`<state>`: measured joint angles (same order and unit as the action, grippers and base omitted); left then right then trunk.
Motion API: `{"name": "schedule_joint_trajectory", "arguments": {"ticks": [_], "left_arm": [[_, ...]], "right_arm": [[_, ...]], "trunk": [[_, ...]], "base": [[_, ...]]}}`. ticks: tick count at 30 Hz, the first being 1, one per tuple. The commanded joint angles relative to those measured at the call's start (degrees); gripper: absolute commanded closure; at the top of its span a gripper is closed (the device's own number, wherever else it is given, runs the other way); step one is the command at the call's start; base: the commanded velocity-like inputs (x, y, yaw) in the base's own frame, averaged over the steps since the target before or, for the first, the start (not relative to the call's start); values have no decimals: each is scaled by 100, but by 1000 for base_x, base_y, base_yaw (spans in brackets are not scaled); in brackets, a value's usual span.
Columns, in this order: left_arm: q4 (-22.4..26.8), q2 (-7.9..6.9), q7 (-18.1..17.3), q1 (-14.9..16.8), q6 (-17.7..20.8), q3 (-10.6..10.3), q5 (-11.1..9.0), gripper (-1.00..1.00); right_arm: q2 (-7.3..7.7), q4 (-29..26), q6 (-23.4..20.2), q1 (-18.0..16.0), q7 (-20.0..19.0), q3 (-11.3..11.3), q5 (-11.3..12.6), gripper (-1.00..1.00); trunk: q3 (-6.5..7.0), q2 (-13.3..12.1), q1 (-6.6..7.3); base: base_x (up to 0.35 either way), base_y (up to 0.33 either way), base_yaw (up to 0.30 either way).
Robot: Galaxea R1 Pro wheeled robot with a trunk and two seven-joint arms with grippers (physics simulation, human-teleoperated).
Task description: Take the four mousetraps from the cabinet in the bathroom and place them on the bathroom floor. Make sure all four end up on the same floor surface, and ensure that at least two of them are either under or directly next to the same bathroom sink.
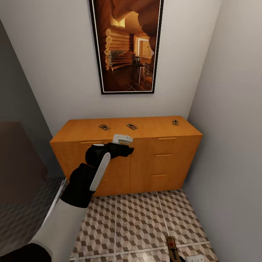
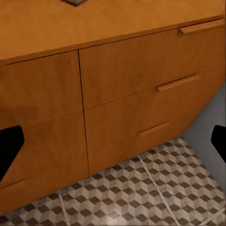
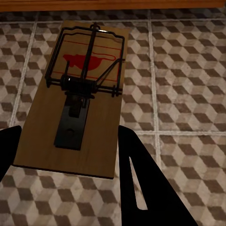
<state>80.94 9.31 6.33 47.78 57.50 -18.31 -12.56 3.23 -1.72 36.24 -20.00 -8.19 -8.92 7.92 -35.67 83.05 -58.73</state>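
Three mousetraps lie on top of the orange-brown cabinet [image 1: 145, 156]: one at the left [image 1: 104, 127], one in the middle [image 1: 131, 126] and one at the right end [image 1: 175, 122]. My left gripper [image 1: 125, 147] hovers at the cabinet's front top edge, below the two left traps. In the left wrist view it [image 2: 115, 141] is open and empty, facing the drawer fronts. My right gripper [image 3: 70, 132] is shut on a fourth mousetrap [image 3: 77, 101], held flat above the bathroom floor [image 3: 188, 94]. That trap [image 1: 171, 246] shows low at the head view's bottom edge.
A large framed picture [image 1: 125, 45] hangs above the cabinet. A grey wall [image 1: 233, 145] closes in the right side, tight against the cabinet's end. A dark opening [image 1: 18, 163] lies to the left. Patterned floor tiles [image 1: 138, 225] stretch in front of the cabinet.
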Motion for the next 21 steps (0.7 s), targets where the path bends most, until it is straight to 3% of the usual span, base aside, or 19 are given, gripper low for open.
{"name": "schedule_joint_trajectory", "arguments": {"ticks": [1, 6, 10, 21], "left_arm": [[-53, 0, 60, 111, 22, -3, -74, -100], [-456, 1, 61, 758, 24, 2, -97, -100], [-816, 1, 83, 1019, 23, 3, -97, -100], [-2154, -8, 474, 2108, 13, 52, -98, -100]], "right_arm": [[2, 5, 12, -4, -60, -40, 85, 100], [2, 5, 8, -4, -60, -40, 86, 100], [2, 6, 7, -4, -60, -40, 88, 100], [-6, 17, -2, -4, -60, -40, 95, 100]], "trunk": [[-6, 3, 0], [-6, 3, 0], [-6, 3, 0], [-6, 3, 0]], "base": [[0, 0, 0], [0, 0, 0], [0, 0, 0], [0, 0, 0]]}}
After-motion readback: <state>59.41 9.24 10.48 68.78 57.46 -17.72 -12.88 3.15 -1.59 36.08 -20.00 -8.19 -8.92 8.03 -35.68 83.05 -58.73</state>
